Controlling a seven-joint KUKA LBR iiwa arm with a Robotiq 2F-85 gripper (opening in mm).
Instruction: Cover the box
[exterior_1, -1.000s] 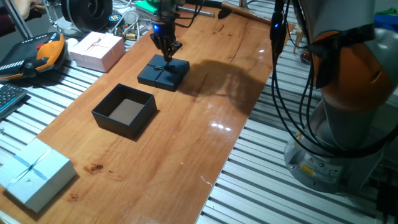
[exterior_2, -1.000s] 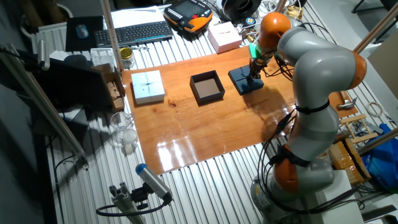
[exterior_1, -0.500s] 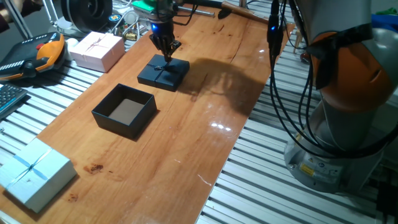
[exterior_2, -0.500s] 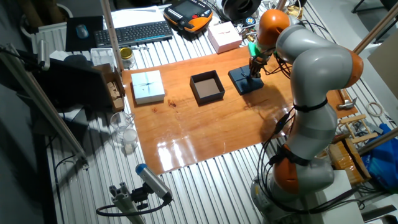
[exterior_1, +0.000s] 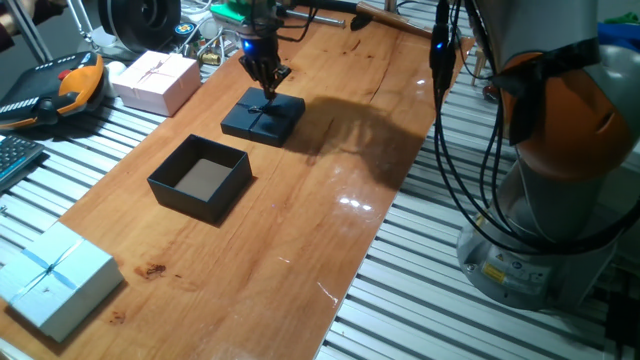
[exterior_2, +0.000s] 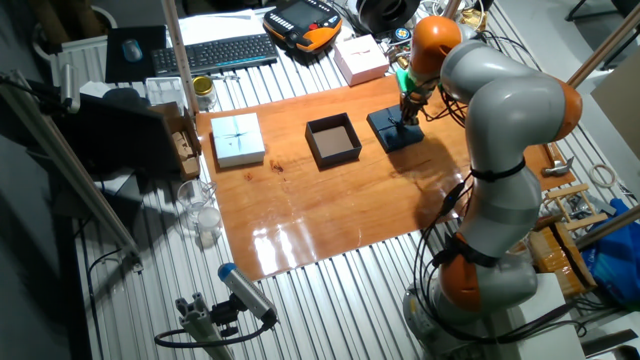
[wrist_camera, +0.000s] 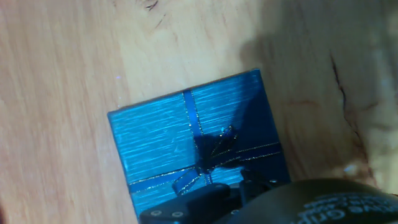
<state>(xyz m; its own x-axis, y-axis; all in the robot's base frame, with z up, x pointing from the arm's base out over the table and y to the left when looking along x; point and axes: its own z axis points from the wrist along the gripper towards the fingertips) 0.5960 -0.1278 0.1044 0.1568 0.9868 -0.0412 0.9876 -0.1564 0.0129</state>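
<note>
Right, my gripper is down over the bow of the flat black lid, fingers drawn close together, though I can't tell if they've actually pinched the ribbon. The box sits open just beside the lid, nearer the table's front edge. I want a centred grip on the bow, then a straight lift, keeping the lid level.
</note>
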